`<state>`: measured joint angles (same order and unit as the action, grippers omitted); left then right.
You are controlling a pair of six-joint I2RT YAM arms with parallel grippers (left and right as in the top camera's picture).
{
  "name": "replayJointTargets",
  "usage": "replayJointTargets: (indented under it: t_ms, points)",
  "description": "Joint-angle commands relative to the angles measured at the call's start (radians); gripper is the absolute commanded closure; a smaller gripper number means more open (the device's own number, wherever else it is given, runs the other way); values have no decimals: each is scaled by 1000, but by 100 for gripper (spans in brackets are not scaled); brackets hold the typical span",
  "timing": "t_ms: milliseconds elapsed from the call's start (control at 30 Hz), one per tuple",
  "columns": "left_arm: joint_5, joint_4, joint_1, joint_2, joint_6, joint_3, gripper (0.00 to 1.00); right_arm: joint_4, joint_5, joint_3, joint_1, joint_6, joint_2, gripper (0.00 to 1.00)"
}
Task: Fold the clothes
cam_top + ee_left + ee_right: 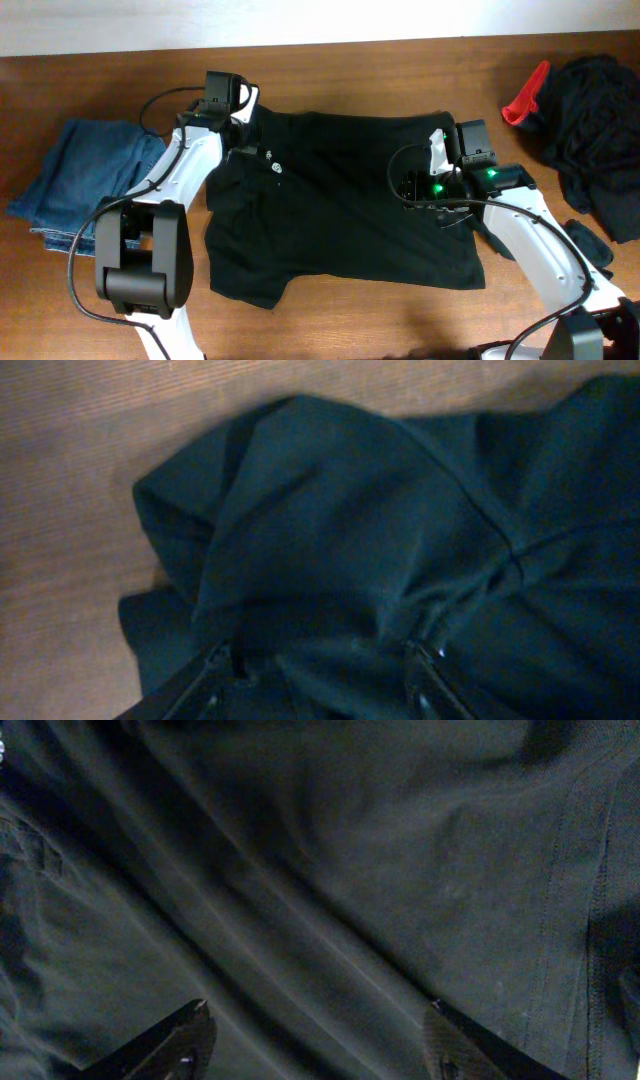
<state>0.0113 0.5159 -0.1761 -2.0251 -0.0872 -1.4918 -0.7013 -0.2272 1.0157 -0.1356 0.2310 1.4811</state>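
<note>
A large black short-sleeved shirt lies spread on the wooden table, with a small white logo near its upper left. My left gripper is at the shirt's upper left corner. In the left wrist view its fingers are spread wide, with a raised fold of black fabric between and ahead of them. My right gripper is over the shirt's right part. In the right wrist view its fingers are wide apart over creased black fabric and hold nothing.
Folded blue jeans lie at the left. A heap of black garments with a red piece lies at the right edge. A small dark item lies beside my right arm. Bare wood shows left of the shirt.
</note>
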Motion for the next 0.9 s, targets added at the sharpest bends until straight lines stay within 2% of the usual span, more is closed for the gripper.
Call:
replayJointTargets:
  t_ms: [0,133,267,333,367,433,733,800,867]
  points:
    - [-63,69,7,-2,101,-89,46,3,3,11,-2,-11,1,29]
    - [-193,108,7,-2,245,-115,46,3,3,11,-2,-11,1,29]
    - [-171,145,7,-22,363,-113,46,3,2,11,-2,-11,1,29]
    - [-172,140,7,-40,367,-113,47,3,3,11,-2,-11,1,29]
    - [-171,140,7,-52,368,-113,52,3,3,11,-2,-11,1,29]
    - [-172,138,7,-71,377,-113,56,2,2,11,-2,-11,1,29]
    - [-161,31,7,-142,376,-113,56,2,2,11,-2,-14,1,29]
    - [-153,-16,7,-149,359,-113,64,2,2,11,-2,-14,1,29]
    - [-150,-64,7,-150,355,-113,88,1,2,11,-2,-14,1,29]
